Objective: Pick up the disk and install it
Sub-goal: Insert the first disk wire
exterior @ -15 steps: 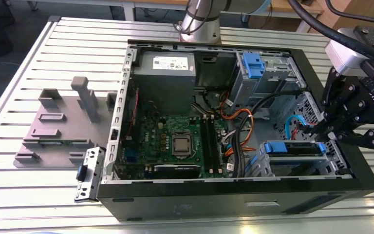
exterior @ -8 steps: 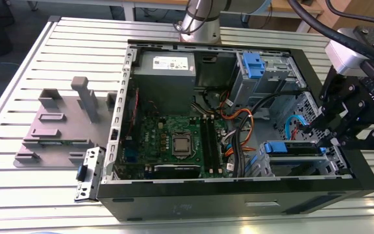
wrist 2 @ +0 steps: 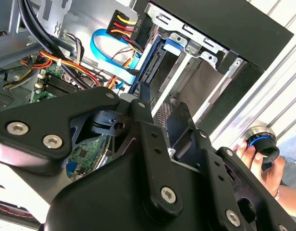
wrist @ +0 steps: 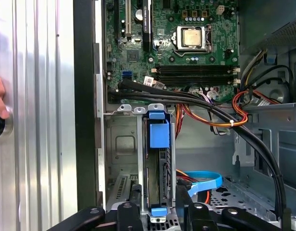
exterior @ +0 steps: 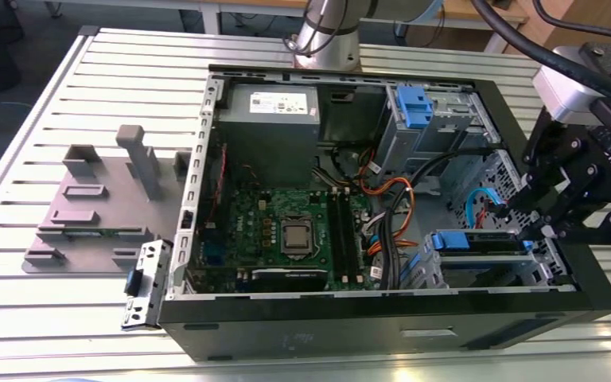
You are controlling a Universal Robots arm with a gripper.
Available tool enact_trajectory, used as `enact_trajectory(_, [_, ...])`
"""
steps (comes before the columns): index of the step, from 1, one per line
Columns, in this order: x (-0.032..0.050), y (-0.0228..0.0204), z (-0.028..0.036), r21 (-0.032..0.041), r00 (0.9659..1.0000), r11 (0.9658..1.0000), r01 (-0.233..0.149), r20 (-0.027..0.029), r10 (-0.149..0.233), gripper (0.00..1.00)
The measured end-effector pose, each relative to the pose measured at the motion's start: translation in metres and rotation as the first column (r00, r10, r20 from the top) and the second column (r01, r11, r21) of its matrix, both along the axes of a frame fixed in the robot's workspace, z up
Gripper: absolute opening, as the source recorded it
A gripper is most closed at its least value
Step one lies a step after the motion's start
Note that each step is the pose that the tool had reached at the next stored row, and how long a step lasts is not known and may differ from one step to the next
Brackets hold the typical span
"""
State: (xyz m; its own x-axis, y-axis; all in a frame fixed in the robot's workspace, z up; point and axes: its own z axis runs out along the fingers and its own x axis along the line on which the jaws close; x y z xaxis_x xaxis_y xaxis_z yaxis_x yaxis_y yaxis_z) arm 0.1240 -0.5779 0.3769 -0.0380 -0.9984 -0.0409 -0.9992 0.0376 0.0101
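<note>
The disk stands on edge in the drive bay, lower centre of the first wrist view, its blue rails between the bay walls. Installing looks all but done. The pincer straddles the disk's near end, open, not gripping it.

Slatted metal bench carries an open black computer case. Green motherboard lies on the case floor, bare processor at its centre. Grey power supply occupies a case corner beside the motherboard. Orange wires and a blue flat cable run near the drive bays. Grey plastic rack lies beside the case, toward the bench edge at the exterior view's left.
</note>
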Motion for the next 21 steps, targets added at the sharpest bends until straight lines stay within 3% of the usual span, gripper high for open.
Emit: enact_trajectory(21, [0.017, 0.0, -0.0001, -0.0001, 1.0, 1.0, 0.0, -0.0004, 0.0, 0.41])
